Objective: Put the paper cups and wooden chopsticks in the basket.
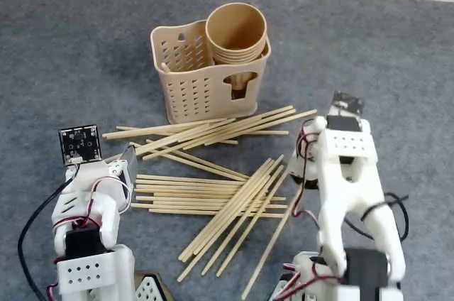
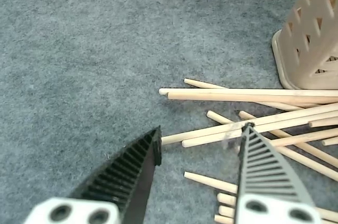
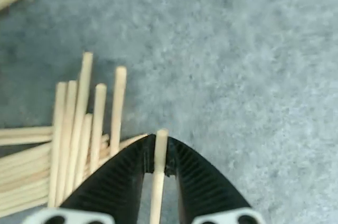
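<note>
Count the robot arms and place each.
2. The left arm sits on the left, left tool open above loose chopsticks; the right arm on the right, right tool shut on one chopstick.

Bare grey desk (image 1: 71, 52) lay open behind the basket (image 1: 206, 91) and to either side of it. In front of the basket, scattered wooden chopsticks (image 1: 213, 191) covered the desk, with the left arm (image 1: 89, 223) and right arm (image 1: 351, 180) flanking the pile. Stacked paper cups (image 1: 236, 31) filled the basket's right compartment, rising above its rim; its left compartment (image 1: 177, 49) stood mostly open from above.
</note>
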